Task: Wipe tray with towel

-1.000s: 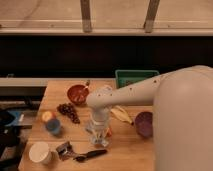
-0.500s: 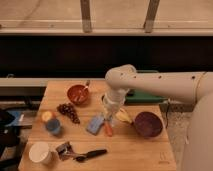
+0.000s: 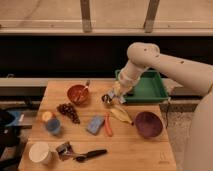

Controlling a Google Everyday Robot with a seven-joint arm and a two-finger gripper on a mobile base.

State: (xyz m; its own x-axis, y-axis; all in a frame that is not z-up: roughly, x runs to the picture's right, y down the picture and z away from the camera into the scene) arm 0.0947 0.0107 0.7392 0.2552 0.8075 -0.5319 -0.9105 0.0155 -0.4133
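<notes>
Our arm has swung off the middle of the tabletop (image 3: 125, 150). The claw (image 3: 121, 91) now hangs at the tray's (image 3: 150, 87) front-left corner, clamped shut. We reckon wiping's next.

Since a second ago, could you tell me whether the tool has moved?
Yes. The tool moved away from the blue sponge, back toward the green tray.

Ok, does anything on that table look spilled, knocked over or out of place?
Nothing looks spilled or damaged. The banana and sponge lie loose on the table. The gripper hovers shut just left of the tray.
</notes>
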